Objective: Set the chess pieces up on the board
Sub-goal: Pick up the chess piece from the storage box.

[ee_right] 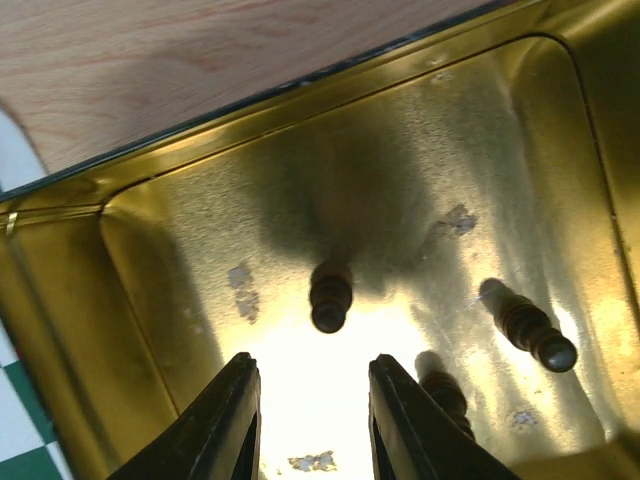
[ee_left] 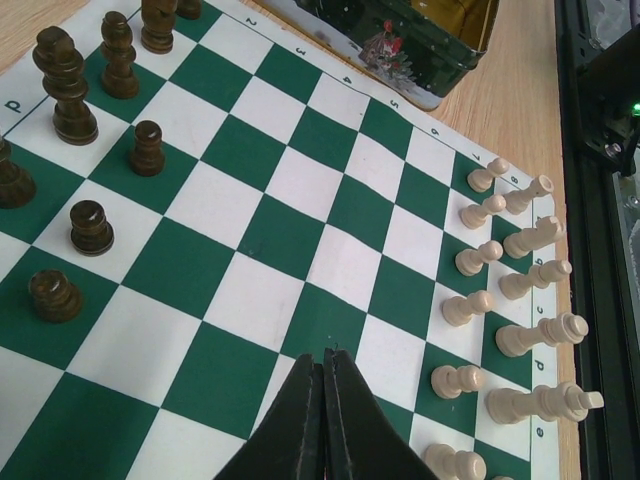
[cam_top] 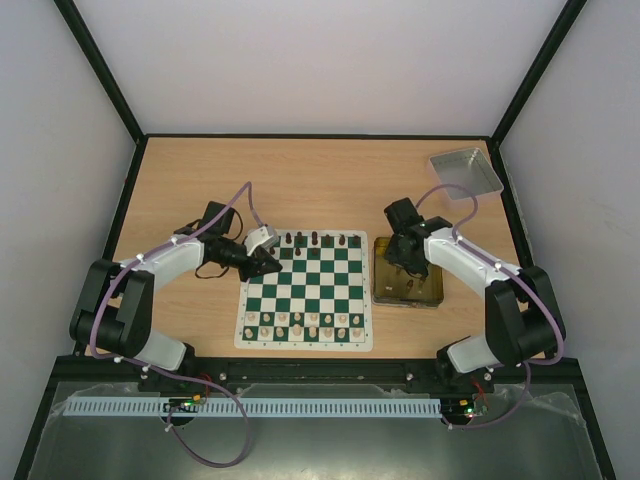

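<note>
The green and white board point(cam_top: 306, 286) lies between the arms. Several dark chess pieces point(cam_top: 316, 240) stand along its far edge; in the left wrist view they show at the left, a few of them point(ee_left: 147, 148) a square inward. My left gripper point(ee_left: 323, 352) is shut and empty, low over bare squares near the board's far left corner point(cam_top: 268, 262). My right gripper point(ee_right: 315, 366) is open inside the gold tin point(ee_right: 60, 330). A dark piece point(ee_right: 330, 297) lies just beyond its tips, untouched. Two more dark pieces point(ee_right: 530, 332) lie to the right, one point(ee_right: 446, 393) beside the right finger.
Pale cream pieces point(ee_left: 510, 290) fill the board's two near rows point(cam_top: 305, 325). The gold tin point(cam_top: 440, 300) sits right of the board, its printed side point(ee_left: 400, 50) visible from the left wrist. A grey tray point(cam_top: 465, 172) rests at the back right corner.
</note>
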Robot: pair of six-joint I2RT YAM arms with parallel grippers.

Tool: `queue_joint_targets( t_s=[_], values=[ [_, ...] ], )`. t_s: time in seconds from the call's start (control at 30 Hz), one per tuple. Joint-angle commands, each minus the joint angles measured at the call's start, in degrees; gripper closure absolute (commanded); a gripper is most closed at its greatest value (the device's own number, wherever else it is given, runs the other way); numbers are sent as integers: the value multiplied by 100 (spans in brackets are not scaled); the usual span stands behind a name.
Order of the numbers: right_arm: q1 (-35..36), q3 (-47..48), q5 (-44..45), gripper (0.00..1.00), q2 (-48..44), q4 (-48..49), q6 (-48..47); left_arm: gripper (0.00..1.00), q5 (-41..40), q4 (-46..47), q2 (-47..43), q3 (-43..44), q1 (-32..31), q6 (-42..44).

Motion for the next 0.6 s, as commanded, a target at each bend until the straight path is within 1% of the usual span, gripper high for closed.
queue_joint_targets(
  t_s=[0.0, 0.23, 0.37, 0.57],
  values=[
    [-151, -147, -46, 71, -44, 148, -146, 97, 208, -108, 68, 111, 27, 174],
    [-324, -332, -169, 71, 14, 409, -194, 97, 236, -168, 61, 123, 24, 225],
    [-423, -331, -230, 72, 203, 536, -260, 97, 234, -194, 59, 123, 26, 260],
    [-469, -312, -301, 75, 461, 722, -276, 97, 258, -235, 77, 132, 19, 311]
  ],
)
